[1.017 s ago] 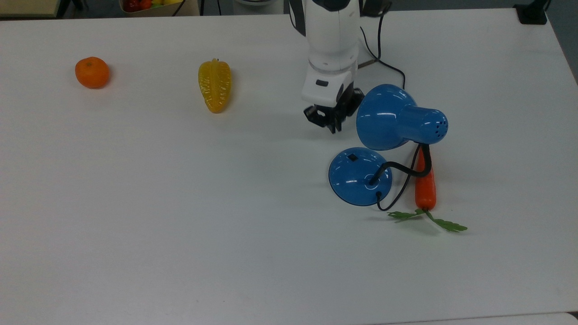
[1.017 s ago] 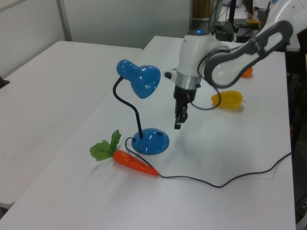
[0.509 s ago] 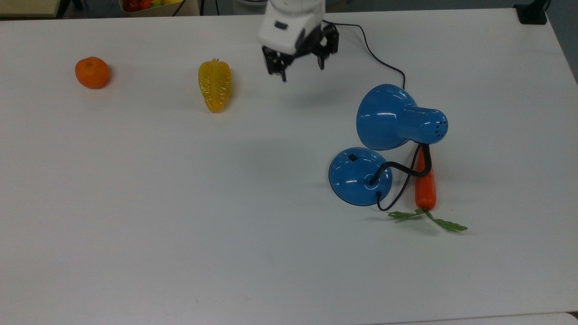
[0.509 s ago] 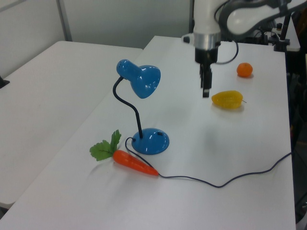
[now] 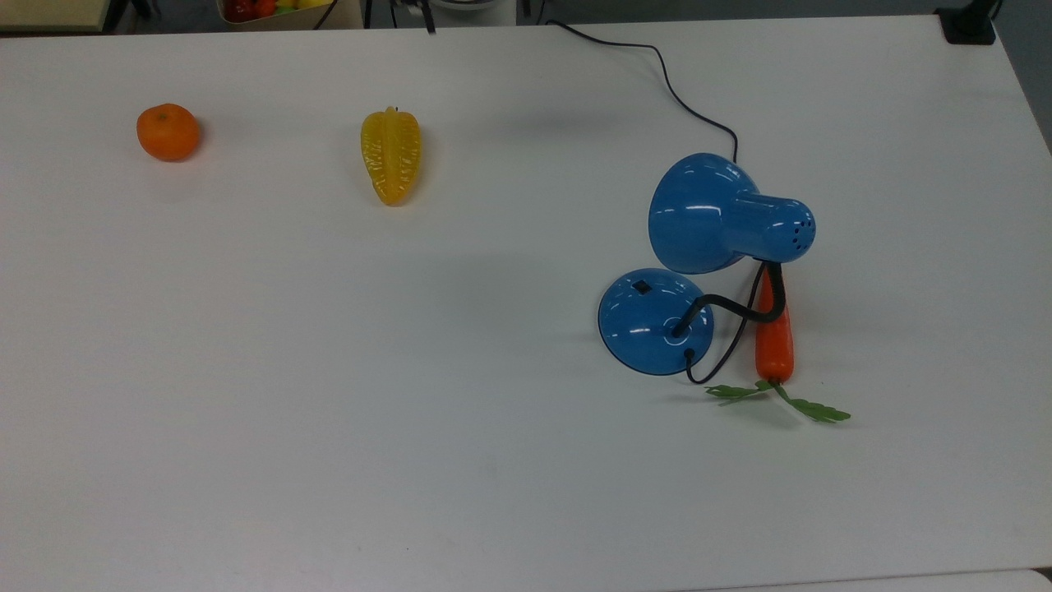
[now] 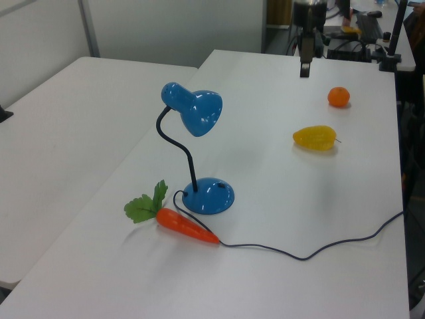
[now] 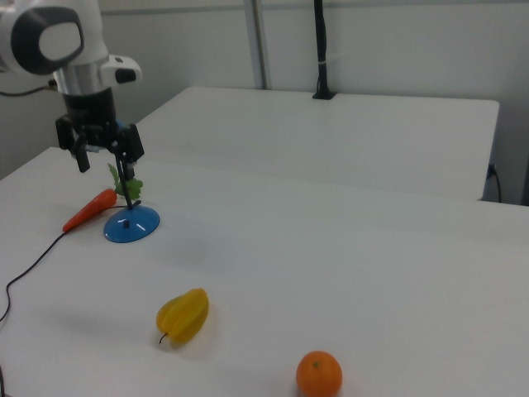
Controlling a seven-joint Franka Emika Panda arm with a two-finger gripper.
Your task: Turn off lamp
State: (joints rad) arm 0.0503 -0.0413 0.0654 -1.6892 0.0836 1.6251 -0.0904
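Note:
The blue lamp stands on the white table, its domed base [image 5: 655, 322] carrying a small black switch [image 5: 640, 286] and its shade [image 5: 707, 214] tilted on the black neck. In the left view the lamp [image 6: 197, 111] is mid-table, and my gripper [image 6: 305, 70] hangs high over the far end, well away from it. In the right view my gripper [image 7: 107, 161] is open with nothing between its fingers, raised in front of the lamp's upper part, with the base [image 7: 131, 225] below it. No glow shows from the shade.
A carrot [image 5: 774, 337] with green leaves lies beside the lamp base. The dark cord [image 5: 682, 103] runs to the table's far edge. A yellow starfruit [image 5: 391, 156] and an orange [image 5: 168, 131] sit toward the top view's left. A second table [image 6: 73, 119] adjoins.
My gripper has risen and pulled away from beside the lamp shade, leaving the top view at its upper edge. Its fingers stand apart now. The lamp has not moved.

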